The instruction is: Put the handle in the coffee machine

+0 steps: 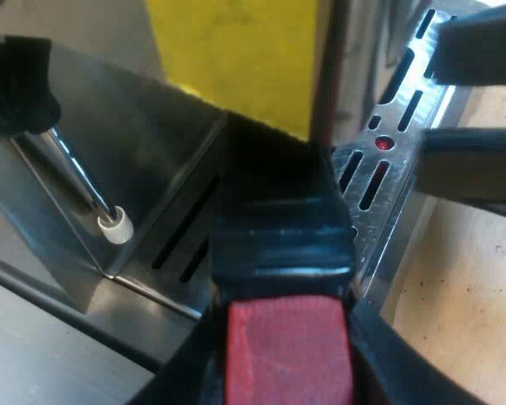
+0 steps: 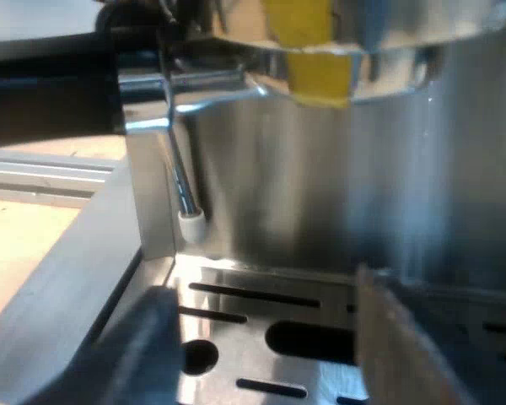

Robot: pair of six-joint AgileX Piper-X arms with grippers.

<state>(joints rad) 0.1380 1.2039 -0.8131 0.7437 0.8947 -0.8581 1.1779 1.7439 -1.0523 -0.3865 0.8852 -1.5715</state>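
The holder's dark handle (image 1: 282, 236) with its red end (image 1: 287, 354) sits close before the camera and points at the espresso machine's steel front (image 1: 143, 143). My left gripper (image 1: 287, 346) is shut on the handle, with a black finger (image 1: 181, 375) on either side of the red end. The holder's metal end is hidden behind the handle. My right gripper (image 2: 261, 354) hangs open over the slotted drip tray (image 2: 261, 304) with nothing between its fingers. It is also in the left wrist view (image 1: 464, 105), at the tray's edge.
A steam wand (image 1: 84, 181) with a white tip (image 2: 191, 218) hangs down beside the brewing head. A yellow patch (image 2: 312, 51) marks the head's underside above the tray. A light wooden tabletop (image 1: 464, 295) lies past the tray's edge.
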